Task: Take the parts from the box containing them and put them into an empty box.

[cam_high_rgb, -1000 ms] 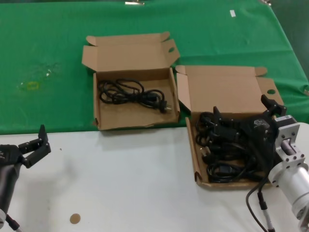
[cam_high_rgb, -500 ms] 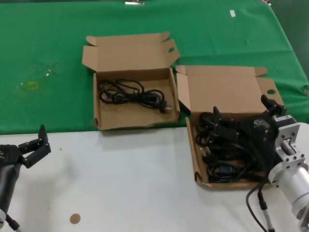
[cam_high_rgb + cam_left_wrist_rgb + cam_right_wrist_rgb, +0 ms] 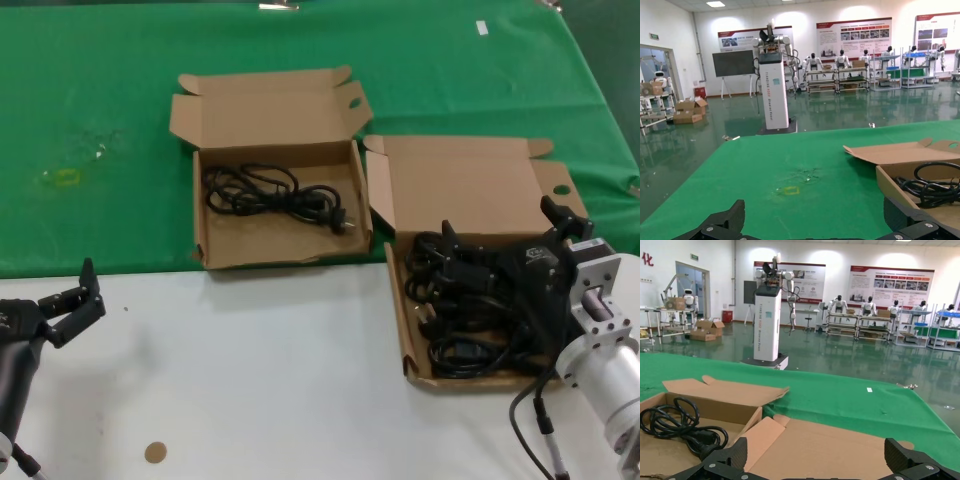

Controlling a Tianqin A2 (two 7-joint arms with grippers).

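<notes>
Two shallow brown corrugated cartons on green cloth, flap lids folded back. Left one, the empty box, with wavy front rim and oval hole in lid tab; actually holds one looped black power cord with moulded plug, matte rubbery sheath. Same cord visible in left wrist view and right wrist view.

Right one, the box containing them, round hole in side tab; the parts piled inside as a tangle of black cord bundles, front edge of carton overhanging onto white tabletop.

Right gripper above that box, pointing forward over its lid, fingers spread wide, nothing pinched between them as far as visible. Small white logo on gripper body, unreadable.

Left gripper parked low at near left over white surface, well apart from both cartons, fingers spread, empty.

Small round tan disc on white surface near front.

Background in wrist views: white pillar with vertical lettering, wall posters; text too small to read.
</notes>
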